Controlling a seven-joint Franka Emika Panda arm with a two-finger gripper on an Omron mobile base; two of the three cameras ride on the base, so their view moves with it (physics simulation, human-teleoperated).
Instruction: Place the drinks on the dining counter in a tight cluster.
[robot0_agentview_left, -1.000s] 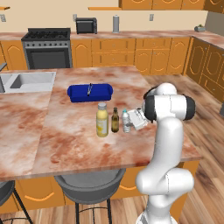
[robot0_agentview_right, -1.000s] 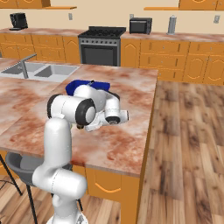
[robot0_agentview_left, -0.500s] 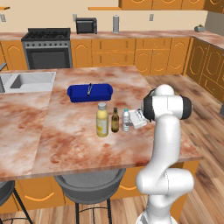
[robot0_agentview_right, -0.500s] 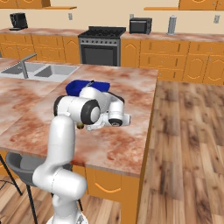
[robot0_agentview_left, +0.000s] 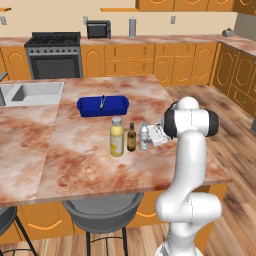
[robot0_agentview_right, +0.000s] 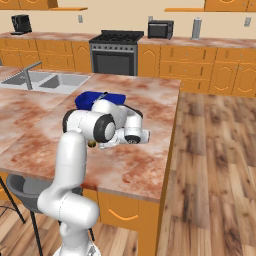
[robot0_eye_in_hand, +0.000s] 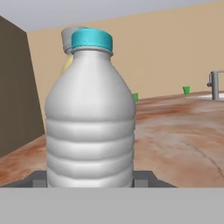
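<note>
Three drinks stand in a close row on the dining counter (robot0_agentview_left: 75, 160): a wide yellow bottle (robot0_agentview_left: 116, 137) with a grey cap, a slim brown bottle (robot0_agentview_left: 131, 137) and a small clear water bottle (robot0_agentview_left: 144, 137) with a blue cap. My gripper (robot0_agentview_left: 149, 136) reaches in from the right and is shut on the water bottle. In the hand view the water bottle (robot0_eye_in_hand: 89, 118) stands upright between my fingertips (robot0_eye_in_hand: 142, 179), with my gripper (robot0_eye_in_hand: 89, 180) low on its body. The yellow bottle's grey cap (robot0_eye_in_hand: 67, 37) peeks out behind it.
A long blue box (robot0_agentview_left: 102, 106) lies just behind the bottles, also seen as the blue box (robot0_agentview_right: 89, 99). A sink (robot0_agentview_left: 35, 92) is set into the counter's far left. Grey stools (robot0_agentview_left: 102, 212) stand under the near edge. The counter's right edge (robot0_agentview_left: 210, 150) is close to the arm.
The arm's elbow has shifted slightly. The gripper and the water bottle have shifted slightly too; the other two bottles stay where they were.
</note>
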